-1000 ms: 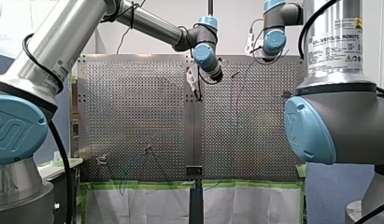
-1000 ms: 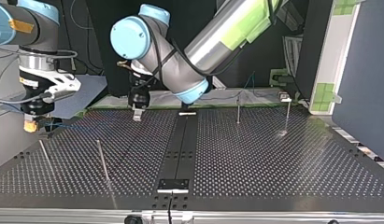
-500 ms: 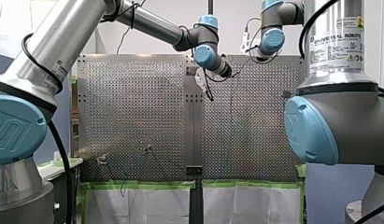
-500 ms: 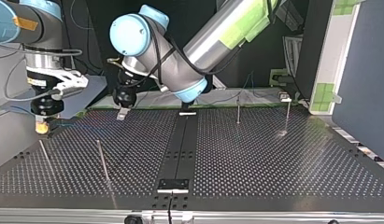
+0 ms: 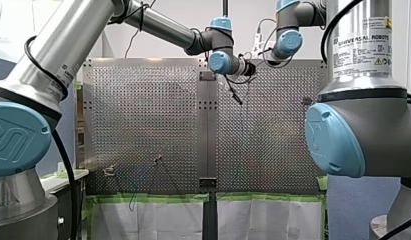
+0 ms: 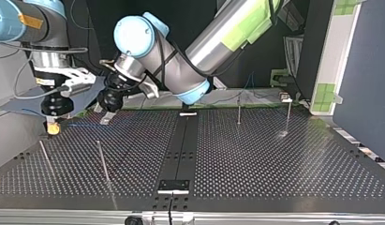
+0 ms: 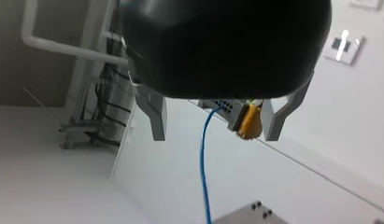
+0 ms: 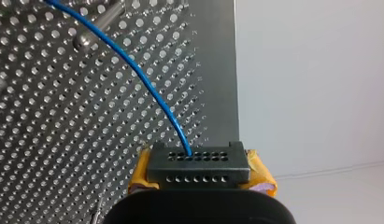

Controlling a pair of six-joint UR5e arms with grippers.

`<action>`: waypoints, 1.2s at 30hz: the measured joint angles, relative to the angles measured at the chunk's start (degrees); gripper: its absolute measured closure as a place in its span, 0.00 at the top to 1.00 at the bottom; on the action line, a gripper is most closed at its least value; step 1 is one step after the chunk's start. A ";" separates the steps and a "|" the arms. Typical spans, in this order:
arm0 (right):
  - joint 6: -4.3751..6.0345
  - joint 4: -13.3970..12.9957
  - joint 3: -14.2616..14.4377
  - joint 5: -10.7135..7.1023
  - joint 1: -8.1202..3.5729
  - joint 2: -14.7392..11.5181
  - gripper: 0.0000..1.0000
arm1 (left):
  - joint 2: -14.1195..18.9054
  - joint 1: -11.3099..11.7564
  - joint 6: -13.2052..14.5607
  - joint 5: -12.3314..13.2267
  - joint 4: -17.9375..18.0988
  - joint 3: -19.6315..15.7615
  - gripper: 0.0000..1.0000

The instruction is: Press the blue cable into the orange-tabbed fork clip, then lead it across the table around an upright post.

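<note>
Right now my right gripper (image 8: pixel 199 173) is pinching a black connector block (image 8: pixel 199 163) between its yellow pads (image 8: pixel 260 176), its jaws pressed tight against both sides of the block. The blue cable (image 8: pixel 152 91) is leaving a hole in the block's face and arcing away over the perforated table (image 8: pixel 63 140), passing close by a metal post (image 8: pixel 98 25).

My left gripper (image 7: pixel 216 135) is hovering with its metal fingers (image 7: pixel 154 116) spread wide, gripping nothing. Through that gap the same block is showing, with the cable hanging down between the fingers and apart from both.

In the top view both grippers are hanging near each other above the back left part of the table. I cannot make out the orange-tabbed fork clip in any view, so the pressing is looking not yet done.

As I am judging it, the step in hand is getting a second grasp on the cable. To do that well, the left jaws should be closing squarely on the cable just beside the block while the right jaws are gripping firmly. Enough slack should be left that nothing is tugging at the connector.
</note>
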 joint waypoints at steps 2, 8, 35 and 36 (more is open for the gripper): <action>0.00 0.00 0.00 -0.01 0.12 -0.03 0.00 | -0.02 0.15 -1.20 1.21 0.12 0.00 0.99; 0.00 0.00 0.00 -0.03 0.28 -0.19 0.00 | -0.56 0.68 -4.58 4.00 -0.66 -0.01 0.99; 0.00 -0.06 -0.14 -0.12 0.94 -0.89 0.00 | -2.61 3.98 -10.35 2.85 6.63 0.03 0.99; 0.00 -0.07 -0.17 -0.23 1.01 -0.89 0.00 | -2.61 4.05 -10.45 3.06 6.61 0.03 0.99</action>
